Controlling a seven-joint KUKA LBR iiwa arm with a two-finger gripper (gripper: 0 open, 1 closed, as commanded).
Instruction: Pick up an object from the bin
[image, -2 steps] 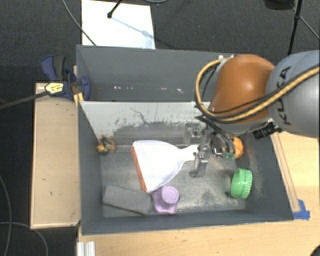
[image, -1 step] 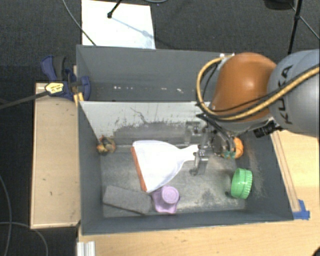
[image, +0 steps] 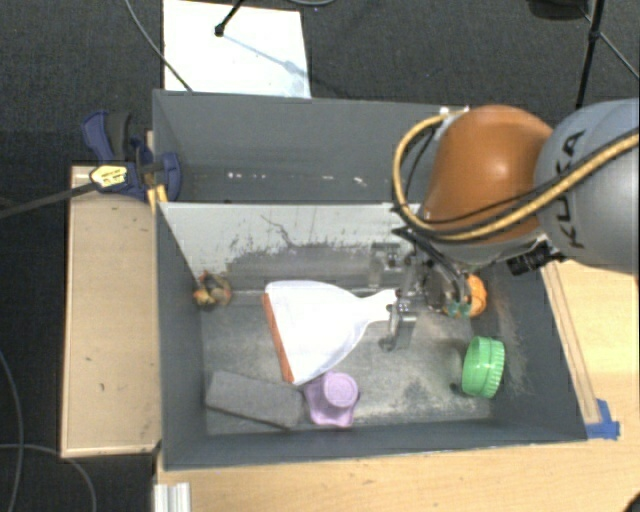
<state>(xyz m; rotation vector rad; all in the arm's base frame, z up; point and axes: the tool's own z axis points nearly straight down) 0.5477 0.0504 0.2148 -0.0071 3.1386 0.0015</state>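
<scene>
The arm's orange wrist cover (image: 485, 165) looms over the bin (image: 180, 380), gripper (image: 397, 325) low at the narrow handle of the white scoop (image: 315, 320) lying mid-bin, probably its easiest hold, though whether it's open or closed can't be told.

Lighting: moderate, diffuse, from above. Bin (image: 186, 330) — sloped back wall (image: 280, 230) pale and brightly lit, the band above it in shade; floor mid-grey. White scoop (image: 320, 320): brightest surface, near washed out. Orange cover (image: 480, 160): broad soft sheen on its crown. Soft shadow on the floor beneath the arm (image: 600, 180). Grey foam block (image: 250, 400): low contrast against the floor. Carpet outside the bin — dark.
</scene>
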